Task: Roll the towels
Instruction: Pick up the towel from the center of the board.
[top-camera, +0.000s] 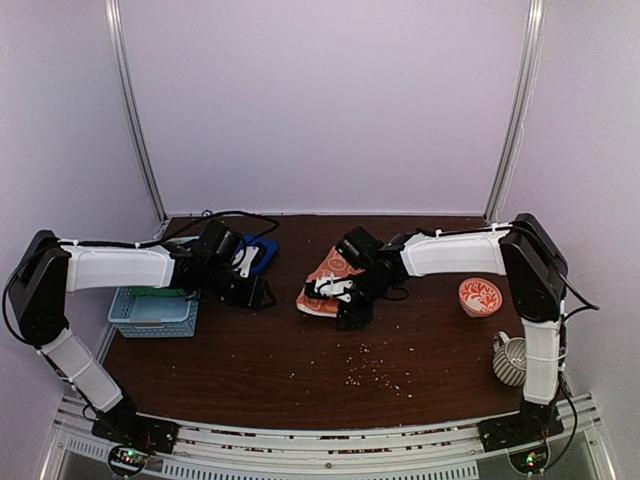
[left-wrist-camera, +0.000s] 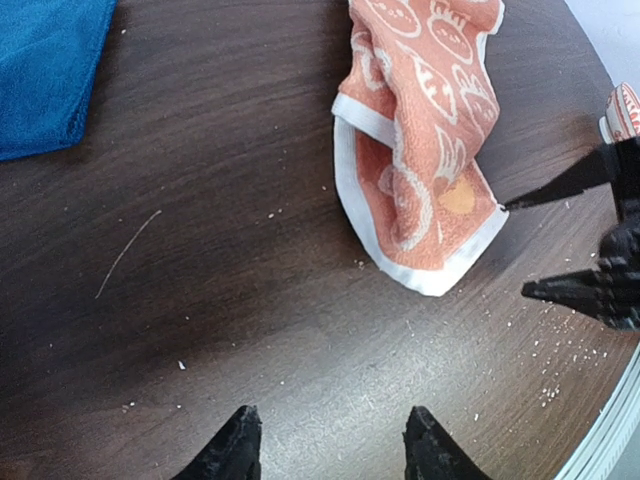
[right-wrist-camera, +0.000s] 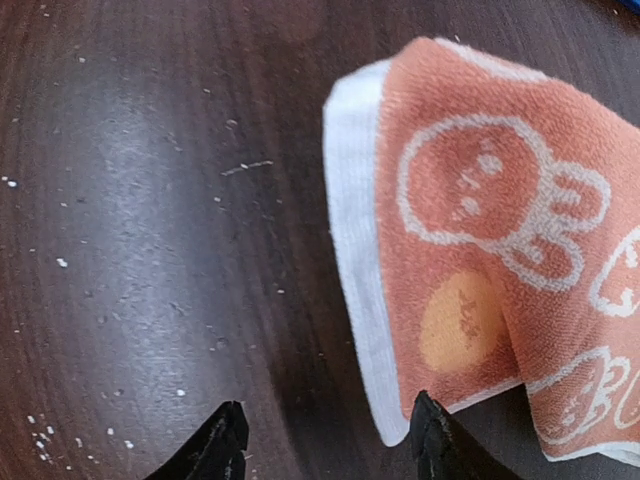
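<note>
orange towel (right-wrist-camera: 480, 250) white-edged, white bunny outlines; blue towel (left-wrist-camera: 45, 70) plain; table (left-wrist-camera: 200, 300) dark brown

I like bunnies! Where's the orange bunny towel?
In the top view, the orange towel lies mid-table, right beside the right pincer, with the blue towel further left.

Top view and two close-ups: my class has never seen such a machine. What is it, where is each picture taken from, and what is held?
Two robot arms are bolted at the near edge of the table. The wide picture looks down from above and behind them; each close-up comes from a wrist camera. The left pincer and right pincer both stand open, holding nothing. On the table lie a loosely folded orange patterned towel, a blue towel, a light blue basket, a patterned bowl and a striped mug.
</note>
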